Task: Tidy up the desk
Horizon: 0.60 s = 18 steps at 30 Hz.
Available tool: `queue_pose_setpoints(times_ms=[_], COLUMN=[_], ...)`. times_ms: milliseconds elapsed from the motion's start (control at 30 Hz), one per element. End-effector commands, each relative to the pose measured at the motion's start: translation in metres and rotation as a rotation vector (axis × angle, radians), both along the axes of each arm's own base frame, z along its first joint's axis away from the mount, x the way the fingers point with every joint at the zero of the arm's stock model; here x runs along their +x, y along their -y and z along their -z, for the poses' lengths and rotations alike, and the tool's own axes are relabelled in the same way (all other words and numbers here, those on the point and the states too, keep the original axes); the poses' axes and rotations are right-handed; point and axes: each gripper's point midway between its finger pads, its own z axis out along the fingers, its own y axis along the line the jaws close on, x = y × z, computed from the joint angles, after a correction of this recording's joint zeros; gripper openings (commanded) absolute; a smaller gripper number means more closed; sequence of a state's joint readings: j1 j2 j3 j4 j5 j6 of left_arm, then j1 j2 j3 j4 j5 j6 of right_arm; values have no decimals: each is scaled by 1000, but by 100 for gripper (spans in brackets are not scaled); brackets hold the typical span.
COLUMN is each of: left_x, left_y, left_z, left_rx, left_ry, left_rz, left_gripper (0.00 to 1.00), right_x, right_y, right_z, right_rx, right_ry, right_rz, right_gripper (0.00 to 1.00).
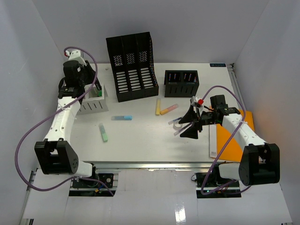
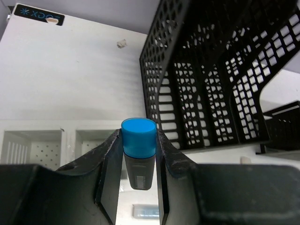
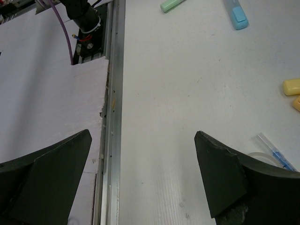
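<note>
The desk (image 1: 140, 145) is a white tabletop with a silver rail (image 3: 112, 117) along its front edge. My left gripper (image 2: 138, 154) is shut on a dark grey marker with a blue cap (image 2: 138, 136), held upright. In the top view this gripper (image 1: 92, 73) hangs over the white organizer (image 1: 91, 107) at the back left. My right gripper (image 1: 186, 124) stands wide open well above the desk at the right, with nothing between its fingers (image 3: 225, 173). Beside it lie clear pens (image 1: 176, 123).
A tall black file holder (image 1: 133, 65) and a small black organizer (image 1: 181, 83) stand at the back. Loose highlighters lie about: blue (image 1: 122, 117), green (image 1: 103, 132), yellow (image 1: 158, 107) and orange (image 1: 169, 108). An orange notebook (image 1: 234, 140) lies under the right arm.
</note>
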<state>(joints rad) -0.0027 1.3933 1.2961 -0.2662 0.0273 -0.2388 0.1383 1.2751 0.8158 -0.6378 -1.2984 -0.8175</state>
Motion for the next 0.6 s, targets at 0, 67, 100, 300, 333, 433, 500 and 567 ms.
queue_pose_setpoints(times_ms=[0, 67, 100, 300, 333, 433, 500, 567], left_x=[20, 26, 28, 34, 34, 30, 26, 22], left_y=[-26, -31, -34, -46, -46, -44, -43, -43], left_z=[-17, -9, -5, 18, 22, 38, 45, 53], left_rx=[-20, -14, -10, -8, -8, -13, -18, -22], left_ry=[80, 78, 77, 57, 52, 29, 23, 10], left_rz=[-36, -46, -51, -68, -65, -58, -58, -58], left_gripper=[11, 11, 11, 16, 18, 27, 34, 39], right_x=[2, 2, 2, 4, 4, 5, 6, 6], right_y=[-1, -1, -1, -1, -1, 0, 0, 1], right_z=[-18, -18, -17, -15, -15, -13, -12, -12], right_rx=[34, 33, 33, 24, 23, 18, 16, 16], right_ry=[54, 53, 52, 49, 50, 45, 46, 46], right_rz=[-14, -14, -14, -10, -9, -6, -3, 2], right_gripper=[98, 98, 98, 98, 98, 97, 97, 97])
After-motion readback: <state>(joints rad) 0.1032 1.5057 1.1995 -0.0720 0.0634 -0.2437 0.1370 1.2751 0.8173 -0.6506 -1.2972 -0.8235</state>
